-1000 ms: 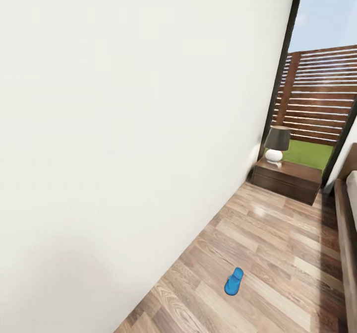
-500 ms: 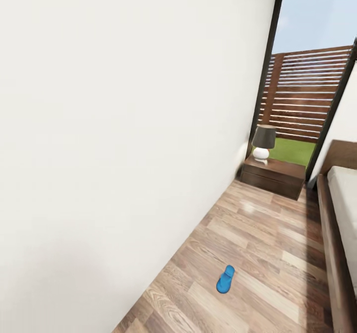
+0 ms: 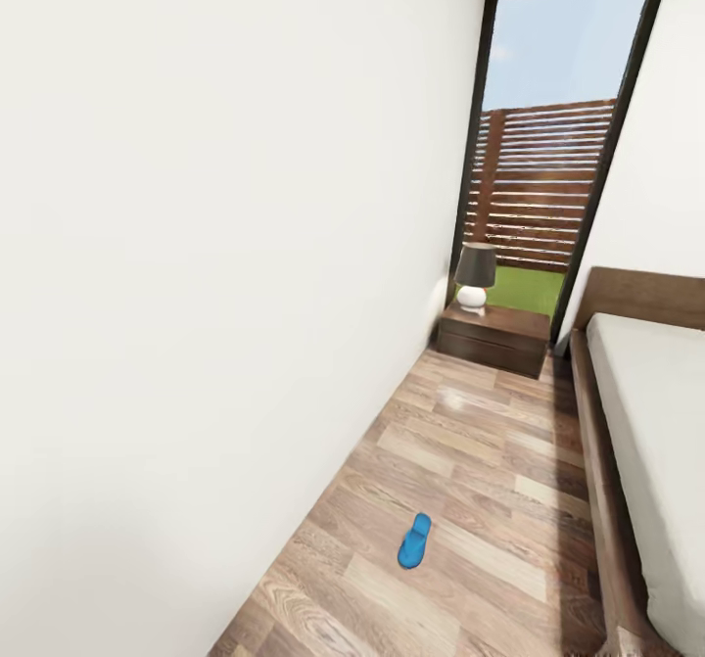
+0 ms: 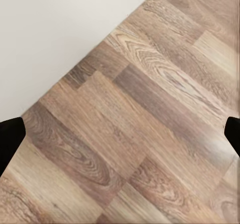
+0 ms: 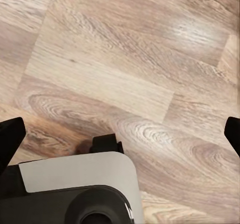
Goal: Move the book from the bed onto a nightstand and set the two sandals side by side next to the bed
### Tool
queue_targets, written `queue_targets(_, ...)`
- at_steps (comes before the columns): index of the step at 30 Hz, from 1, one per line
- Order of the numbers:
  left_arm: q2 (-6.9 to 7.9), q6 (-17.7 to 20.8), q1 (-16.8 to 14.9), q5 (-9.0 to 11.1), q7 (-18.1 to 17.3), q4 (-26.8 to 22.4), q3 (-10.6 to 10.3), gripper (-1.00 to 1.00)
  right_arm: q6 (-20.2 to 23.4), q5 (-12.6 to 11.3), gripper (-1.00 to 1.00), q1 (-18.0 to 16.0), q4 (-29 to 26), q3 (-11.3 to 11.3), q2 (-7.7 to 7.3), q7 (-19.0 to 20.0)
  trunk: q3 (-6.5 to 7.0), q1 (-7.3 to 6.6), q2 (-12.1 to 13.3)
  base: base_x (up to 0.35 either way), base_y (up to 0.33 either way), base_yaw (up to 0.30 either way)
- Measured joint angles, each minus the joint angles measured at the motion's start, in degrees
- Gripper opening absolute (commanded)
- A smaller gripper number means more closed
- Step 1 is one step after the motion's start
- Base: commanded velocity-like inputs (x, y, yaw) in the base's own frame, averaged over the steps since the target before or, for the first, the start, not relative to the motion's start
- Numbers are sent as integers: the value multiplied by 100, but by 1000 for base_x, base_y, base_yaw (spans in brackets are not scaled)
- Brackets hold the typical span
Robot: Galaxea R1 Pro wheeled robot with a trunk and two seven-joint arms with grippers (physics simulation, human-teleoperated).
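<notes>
Both grippers hang over bare plank floor (image 4: 150,134), fingertips spread to the frame edges, holding nothing: the left gripper (image 4: 120,134) by the white wall (image 3: 196,246), the right gripper (image 5: 120,134) above the robot's grey base (image 5: 75,179). One blue sandal (image 3: 415,540) lies flat, near, mid-aisle. The bed (image 3: 646,422) is right; the glossy nightstand (image 3: 493,338) with lamp (image 3: 475,274) far. Best roll close and square before stooping; the thin foam calls for an edge pinch.

I see the bed (image 3: 641,422) only in part, its right side and near end cut by the frame. Each wrist view gives me just dark fingertip corners (image 4: 10,136) (image 5: 11,134) at the edges, so I can tell both grippers are wide open.
</notes>
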Motion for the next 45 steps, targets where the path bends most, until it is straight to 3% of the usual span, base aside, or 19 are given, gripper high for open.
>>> queue_targets(10,0,0,1,-5,0,-1,1,100,0,35,100,0,2,6,10,0,0,-2,0,217,0,-199)
queue_targets(18,0,1,2,-6,0,-2,1,100,0,40,100,-1,4,4,11,0,0,-2,0,85,0,-23)
queue_targets(30,0,1,2,-2,0,-2,1,100,0,40,100,-1,3,5,11,0,0,-3,0,288,0,-1)
queue_targets(45,0,0,0,0,0,0,0,100,0,0,100,0,1,-3,3,0,0,0,0,20,0,-167)
